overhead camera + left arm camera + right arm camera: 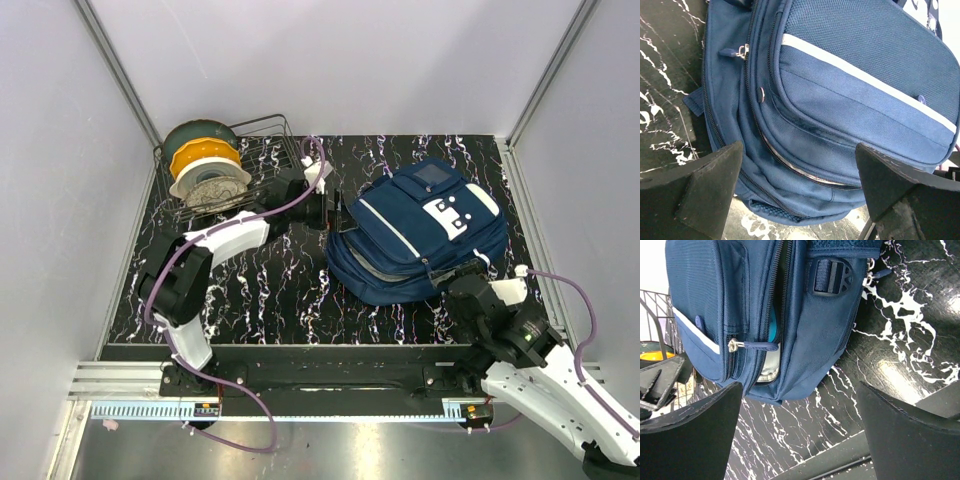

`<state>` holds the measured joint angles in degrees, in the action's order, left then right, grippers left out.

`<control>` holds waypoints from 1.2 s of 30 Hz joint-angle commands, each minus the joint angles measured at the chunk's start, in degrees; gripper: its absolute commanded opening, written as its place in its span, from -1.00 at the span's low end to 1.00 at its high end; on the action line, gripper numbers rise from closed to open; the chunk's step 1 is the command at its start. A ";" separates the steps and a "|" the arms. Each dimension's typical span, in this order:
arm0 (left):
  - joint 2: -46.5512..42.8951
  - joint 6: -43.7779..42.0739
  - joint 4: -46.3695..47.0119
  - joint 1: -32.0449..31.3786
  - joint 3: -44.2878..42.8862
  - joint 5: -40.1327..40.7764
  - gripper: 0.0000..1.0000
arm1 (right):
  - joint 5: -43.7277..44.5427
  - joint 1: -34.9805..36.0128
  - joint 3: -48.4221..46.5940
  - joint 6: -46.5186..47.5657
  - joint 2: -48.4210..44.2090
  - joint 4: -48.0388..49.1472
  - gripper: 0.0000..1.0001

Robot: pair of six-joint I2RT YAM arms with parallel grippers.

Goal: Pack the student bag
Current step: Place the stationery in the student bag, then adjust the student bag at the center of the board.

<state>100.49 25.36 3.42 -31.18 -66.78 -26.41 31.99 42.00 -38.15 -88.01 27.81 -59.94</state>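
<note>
From above, the student bag (420,232) lies flat on the black, white-veined table (270,295), right of centre, with its white-patched front pockets facing up. The left gripper (333,215) sits just beside the bag's left edge, and the right gripper (468,272) sits at its near right edge. Whether either one touches the fabric cannot be told from here. In the far left corner stands a wire rack (268,135) holding 4 round things: a green one, a yellow one, a white one and a clear, patterned one.

In the left wrist view, the 2 fingers (700,192) stand wide apart with nothing clamped between them. The bag fills the picture beyond them, a white stripe (865,75) running across its front panel and a metal zipper pull (743,50) near the top left.

In the right wrist view, the 2 fingers (690,437) are also spread apart and hold nothing. The bag's side hangs above them. A zipper with a blue pull tab (754,346) is partly open, and something teal and glossy (771,362) shows in the gap. A black strap buckle (832,276) sits on the side panel.
</note>
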 commanded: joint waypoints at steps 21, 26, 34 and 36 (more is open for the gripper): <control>7.70 8.38 19.96 0.86 1.57 -10.23 0.98 | -22.74 -19.49 9.05 21.55 13.84 28.28 0.99; 8.67 7.60 19.96 0.77 2.09 -7.61 0.95 | -26.61 -22.39 7.13 26.56 24.02 35.76 0.99; 12.71 7.06 18.73 0.77 -0.45 -9.09 0.27 | -30.67 -23.10 3.18 31.58 37.05 43.06 0.67; 13.15 7.59 19.17 0.77 -0.28 -9.44 0.19 | -30.23 -23.10 2.56 33.07 37.40 43.07 0.61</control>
<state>111.90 32.73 21.71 -29.52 -66.11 -32.51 1.52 19.38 -33.30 -59.27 63.51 -21.43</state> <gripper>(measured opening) 0.625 0.831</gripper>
